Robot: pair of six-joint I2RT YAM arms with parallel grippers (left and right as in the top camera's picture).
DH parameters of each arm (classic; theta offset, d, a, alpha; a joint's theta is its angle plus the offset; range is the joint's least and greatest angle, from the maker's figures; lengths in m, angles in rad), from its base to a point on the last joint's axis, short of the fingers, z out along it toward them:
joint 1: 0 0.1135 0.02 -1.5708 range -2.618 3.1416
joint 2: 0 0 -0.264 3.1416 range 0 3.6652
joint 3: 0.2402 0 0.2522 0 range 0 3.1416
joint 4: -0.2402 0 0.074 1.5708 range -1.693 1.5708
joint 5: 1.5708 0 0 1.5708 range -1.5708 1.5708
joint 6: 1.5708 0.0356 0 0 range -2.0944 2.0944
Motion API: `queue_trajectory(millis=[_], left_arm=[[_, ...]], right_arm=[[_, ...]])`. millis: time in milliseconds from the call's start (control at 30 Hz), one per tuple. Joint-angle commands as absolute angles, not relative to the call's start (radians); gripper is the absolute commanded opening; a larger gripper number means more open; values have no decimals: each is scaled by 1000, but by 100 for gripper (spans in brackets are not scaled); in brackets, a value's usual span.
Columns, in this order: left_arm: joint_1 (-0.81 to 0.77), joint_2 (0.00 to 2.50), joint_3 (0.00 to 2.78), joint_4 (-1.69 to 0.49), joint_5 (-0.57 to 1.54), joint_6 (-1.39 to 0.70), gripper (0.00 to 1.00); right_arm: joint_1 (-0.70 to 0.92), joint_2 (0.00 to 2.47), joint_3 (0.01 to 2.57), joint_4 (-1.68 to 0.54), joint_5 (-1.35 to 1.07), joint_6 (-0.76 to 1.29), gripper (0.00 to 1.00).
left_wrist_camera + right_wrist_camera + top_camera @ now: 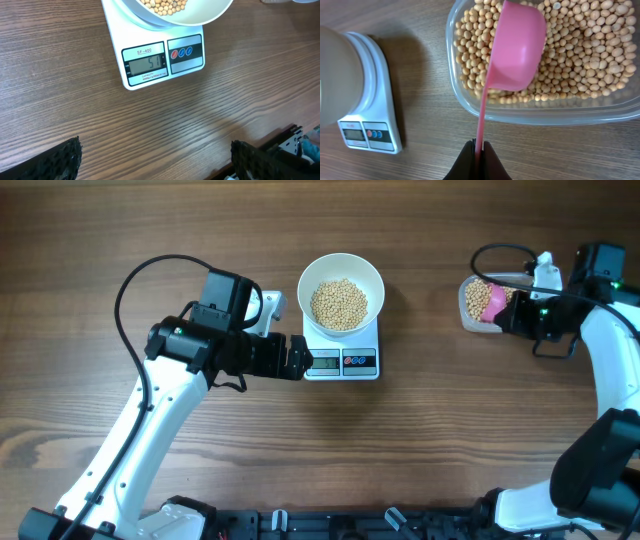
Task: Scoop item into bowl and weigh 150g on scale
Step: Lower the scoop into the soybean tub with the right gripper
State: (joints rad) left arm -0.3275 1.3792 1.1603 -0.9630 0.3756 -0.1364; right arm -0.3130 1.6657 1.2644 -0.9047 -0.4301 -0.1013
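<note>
Closest to us in the right wrist view, the right gripper (478,148) sits at the bottom centre of the frame, its dark fingers pinched narrow on the thin handle of a pink scoop (517,47). That handle runs straight up the frame to the cup of the scoop, which hangs tilted over the upper middle. We see its outside rather than its hollow, so we cannot tell whether anything is in it. Beneath it lies a clear tub (545,119) filling the upper right, holding many tan beans (580,55). At the left edge of this view stands the scale (375,100), with the bowl (335,75) on top of it.

From the left wrist, we find the left gripper (155,146) spread wide and holding nothing, one black finger in each lower corner and bare wooden table (75,100) between them. Up the frame, the front of the scale (150,82) faces us. Its grey display (146,64) shows digits that look like 51, and three small round buttons (181,52) sit to its right. The white bowl (200,17) rests on the scale at the top edge, with beans (162,5) inside.

Seen from overhead, the bowl (305,280) and scale (342,362) stand at the centre of the frame, the left gripper (297,358) just beside the scale's left front corner. The right gripper (510,315), scoop (492,302) and tub (468,315) are well apart at the upper right.
</note>
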Motion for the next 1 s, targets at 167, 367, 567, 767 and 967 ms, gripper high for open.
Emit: queue_trajectory(millis=[167,367,567,767,967], left_arm=[[-332,1384,1158,-960,392,-136,100],[-332,1384,1158,-960,392,-136,100],[-332,1384,1158,-960,392,-136,100],[-332,1384,1158,-960,392,-136,100],[-332,1384,1158,-960,392,-136,100]], right_arm=[[-367,1676,1251,-907,-518,-102,4],[-418,1680,1249,-914,-519,-105,4],[-465,1681,1240,-933,-601,-155,4],[-506,1697,1176,-896,-688,-155,4],[-506,1708,1168,-873,-793,-154,4]])
